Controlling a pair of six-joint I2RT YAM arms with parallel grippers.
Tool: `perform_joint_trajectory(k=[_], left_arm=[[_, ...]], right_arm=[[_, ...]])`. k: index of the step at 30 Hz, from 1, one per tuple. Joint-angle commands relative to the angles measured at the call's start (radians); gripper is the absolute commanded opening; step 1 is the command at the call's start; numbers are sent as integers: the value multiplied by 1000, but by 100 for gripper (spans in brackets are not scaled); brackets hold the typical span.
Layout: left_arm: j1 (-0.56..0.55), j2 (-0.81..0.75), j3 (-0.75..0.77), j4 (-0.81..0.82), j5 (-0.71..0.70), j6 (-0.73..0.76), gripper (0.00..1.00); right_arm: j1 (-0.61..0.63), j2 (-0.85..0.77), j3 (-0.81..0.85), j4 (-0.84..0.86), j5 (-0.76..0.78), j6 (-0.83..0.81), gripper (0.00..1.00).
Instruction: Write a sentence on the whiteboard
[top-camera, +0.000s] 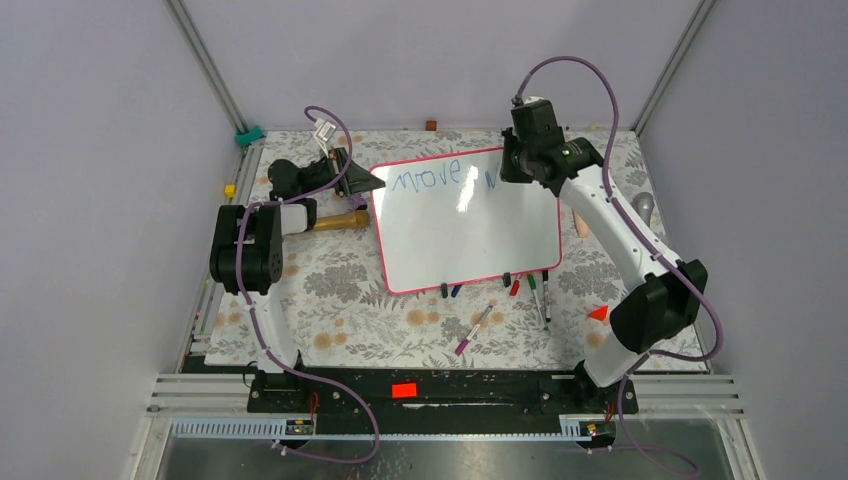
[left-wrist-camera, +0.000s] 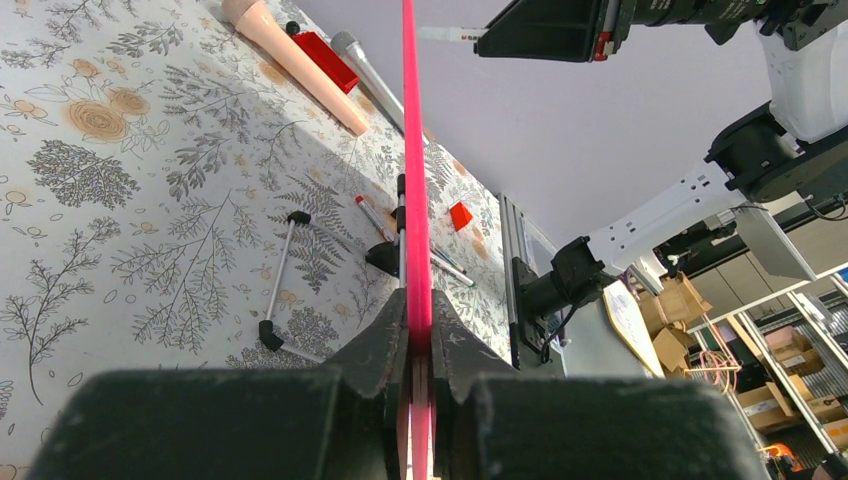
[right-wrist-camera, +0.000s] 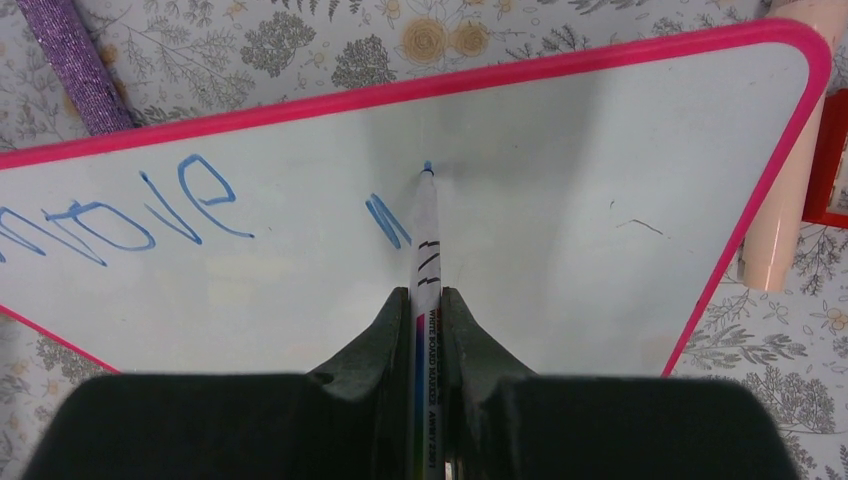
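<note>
The whiteboard (top-camera: 465, 235) with its pink-red rim lies tilted on the floral table. Blue handwriting, the sentence (top-camera: 432, 177), reads "move" along its top edge, with a fresh stroke (right-wrist-camera: 388, 220) beside it. My left gripper (top-camera: 362, 182) is shut on the board's left rim (left-wrist-camera: 414, 200), seen edge-on in the left wrist view. My right gripper (top-camera: 515, 168) is shut on a white whiteboard marker (right-wrist-camera: 427, 240), its blue tip (right-wrist-camera: 427, 168) touching the board (right-wrist-camera: 560, 230) just right of the fresh stroke.
Several loose markers (top-camera: 540, 295) and a purple-capped pen (top-camera: 474, 328) lie below the board. A gold microphone (top-camera: 335, 220) lies at the left. A peach handle (right-wrist-camera: 790, 190) and a red object (right-wrist-camera: 830, 160) lie off the board's right corner. An orange cone (top-camera: 598, 313) stands near the right arm.
</note>
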Motion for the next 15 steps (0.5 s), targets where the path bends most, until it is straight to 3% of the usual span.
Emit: perform_joint_trajectory(k=[1, 15], left_arm=[[-3, -10, 10, 76, 30, -19, 0], [-3, -12, 11, 75, 35, -19, 0]], right_arm=[[-7, -111, -85, 87, -17, -10, 0], [-19, -88, -78, 105, -48, -19, 0]])
